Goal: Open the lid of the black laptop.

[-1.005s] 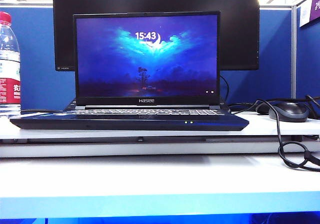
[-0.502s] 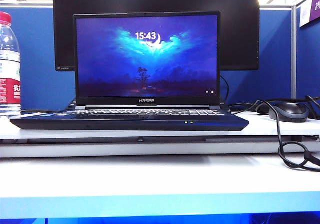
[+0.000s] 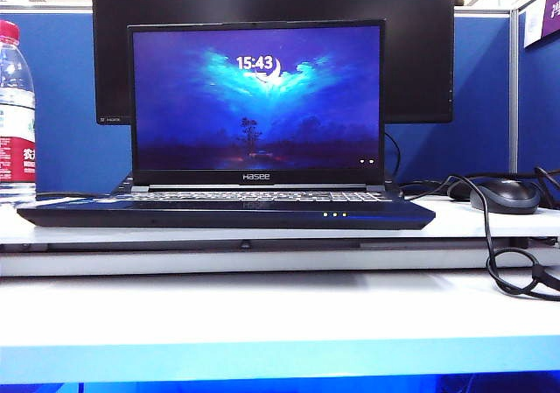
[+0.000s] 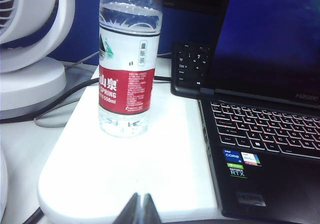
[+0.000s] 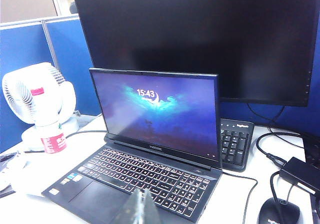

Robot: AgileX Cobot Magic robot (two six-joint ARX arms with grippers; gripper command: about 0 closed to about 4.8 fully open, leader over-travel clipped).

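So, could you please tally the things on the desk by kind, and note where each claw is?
Laptop, lid open: 1
Monitor: 1
Separate keyboard: 1
Mouse: 1
Water bottle: 1
Fan: 1
Total: 6
Left claw near the bottle, shut; right claw over the laptop's front, shut.

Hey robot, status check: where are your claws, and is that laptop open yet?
Left claw shut, near water bottle. Right claw shut, over laptop front. Lid up, screen lit. Nothing blocking.

Your left gripper (image 4: pixel 140 209) and right gripper (image 5: pixel 141 208) each show only their 2 fingertips pressed together, both held up off the table on the near side, neither gripping anything, arms unseen from the exterior camera.
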